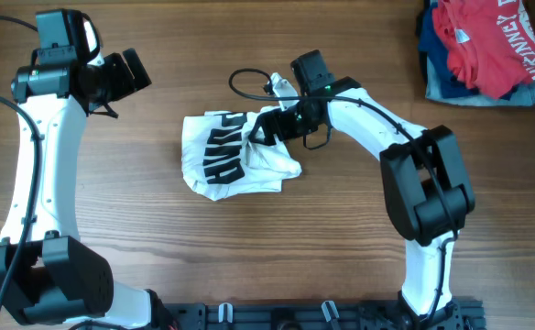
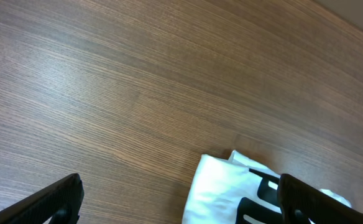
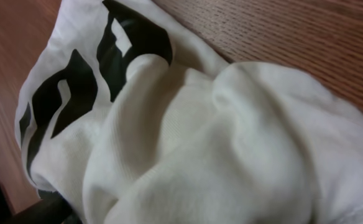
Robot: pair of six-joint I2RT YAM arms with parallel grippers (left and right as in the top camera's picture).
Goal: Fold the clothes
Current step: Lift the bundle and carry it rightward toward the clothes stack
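1. Crumpled white T-shirt with black block lettering [image 1: 231, 154] lies mid-table [image 1: 139, 211].
2. Right claw [image 1: 269, 128] presses the shirt's upper right edge; its grip cannot be told.
3. Left claw [image 1: 128, 71], well left of the shirt, hangs released.

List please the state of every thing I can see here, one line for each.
white T-shirt: bunched in a loose heap, not neatly folded, lettering up.
left claw: open, raised off to the side, holding nothing.
right claw: down at the shirt's edge; grip unclear.
red garment: crumpled on the pile.
blue garments: stacked beneath it.
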